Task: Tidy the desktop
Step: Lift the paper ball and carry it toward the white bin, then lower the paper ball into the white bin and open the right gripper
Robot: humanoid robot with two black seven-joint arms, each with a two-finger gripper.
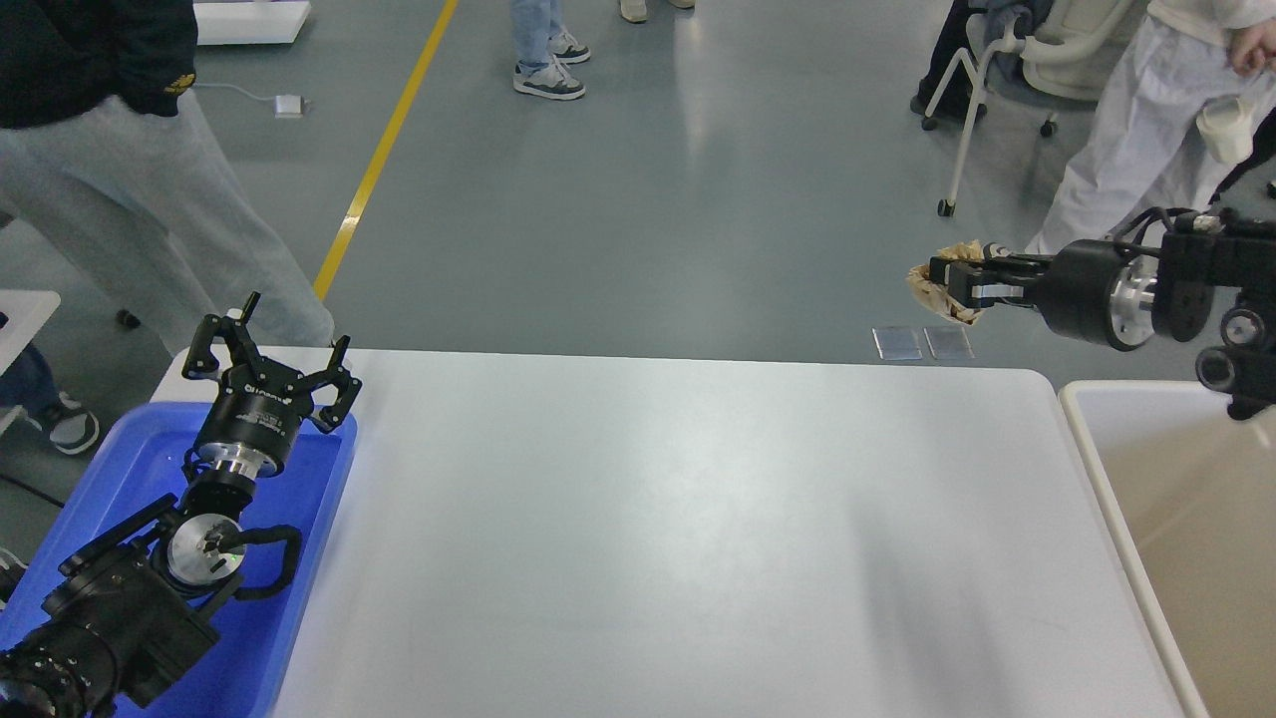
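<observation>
White desktop (658,519) below both grippers, left (271,351) jaws apart, right (952,284) clamped on crumpled paper (932,291).

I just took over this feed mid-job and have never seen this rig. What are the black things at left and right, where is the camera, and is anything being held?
This single picture comes from the robot's own head, looking forward and down. The black things are its two arms. The left gripper hangs with fingers spread open above the blue plastic tray. The right gripper is closed on a crumpled brown paper wad, held in the air beyond the far right corner of the table. The large smooth white tabletop shows nothing lying on it. The cream-rimmed beige bin sits at its right. People stand on the grey floor behind.
</observation>
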